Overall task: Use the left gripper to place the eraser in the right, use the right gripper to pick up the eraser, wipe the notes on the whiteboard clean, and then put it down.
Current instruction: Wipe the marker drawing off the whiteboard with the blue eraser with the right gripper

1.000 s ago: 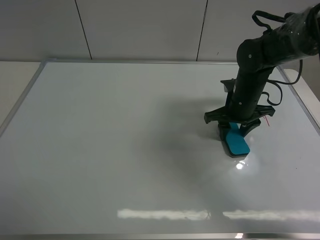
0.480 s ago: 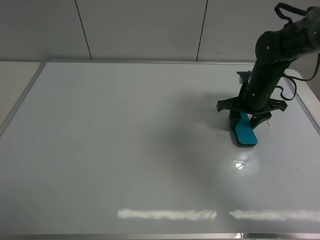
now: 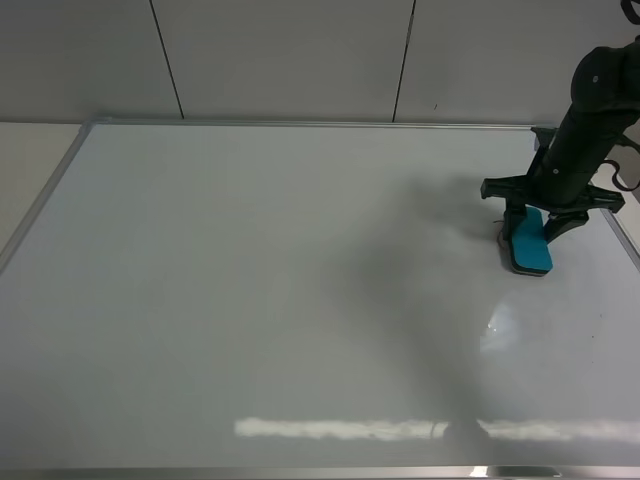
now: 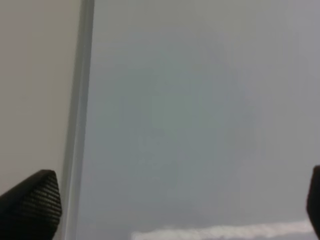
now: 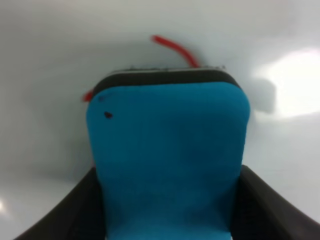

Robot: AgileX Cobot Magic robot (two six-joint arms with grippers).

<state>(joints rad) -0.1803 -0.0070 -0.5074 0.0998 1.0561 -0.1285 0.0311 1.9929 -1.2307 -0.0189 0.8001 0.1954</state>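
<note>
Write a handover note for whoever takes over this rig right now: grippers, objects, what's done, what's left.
Left gripper: jaws open, empty, over the framed edge of the whiteboard.
Right gripper: shut on the eraser, near the board's right edge.
Notes: red strokes show beside the eraser's felt end in the right wrist view.
Done: eraser is in the right gripper.
Left: finish wiping, put eraser down.

Teal eraser (image 5: 167,160) fills most of the view, clamped between the two black fingers (image 5: 80,215) of the right gripper (image 5: 170,207). Its dark felt base (image 5: 165,77) sits flat on the whiteboard (image 5: 50,50). Red notes (image 5: 175,49) poke out just past the felt edge, with another bit at one corner. There is a small dark speck (image 5: 107,115) on the eraser and a bright glare patch (image 5: 295,82) on the board nearby.
</note>
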